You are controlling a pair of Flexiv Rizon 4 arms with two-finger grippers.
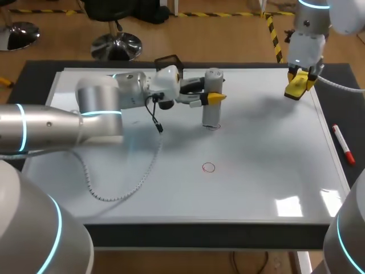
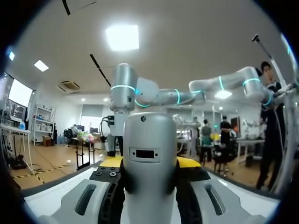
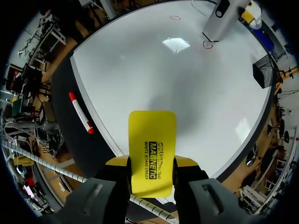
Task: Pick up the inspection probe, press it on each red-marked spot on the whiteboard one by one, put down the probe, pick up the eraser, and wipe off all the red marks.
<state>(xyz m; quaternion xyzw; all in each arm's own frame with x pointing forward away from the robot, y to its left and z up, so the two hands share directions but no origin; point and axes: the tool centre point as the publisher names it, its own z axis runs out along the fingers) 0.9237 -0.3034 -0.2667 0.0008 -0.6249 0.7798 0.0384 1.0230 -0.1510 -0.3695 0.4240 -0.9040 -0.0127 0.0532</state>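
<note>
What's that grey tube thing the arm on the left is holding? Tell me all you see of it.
The probe is a smooth, silver-grey cylinder with a rounded top and a small dark rectangular window; it looks like metal or plastic. It stands upright, clamped at mid-height between the yellow tips of the left end effector, its lower end seemingly on the whiteboard at a red circle.

Bright overhead lighting (soft shadows) glares off whiteboard (image 1: 268,148).

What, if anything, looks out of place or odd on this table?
Nothing is spilled or broken. One oddity: the right arm's jaws clamp the yellow eraser while the left arm's jaws hold the probe upright on the whiteboard. A red marker lies off the board, on the dark mat.
</note>
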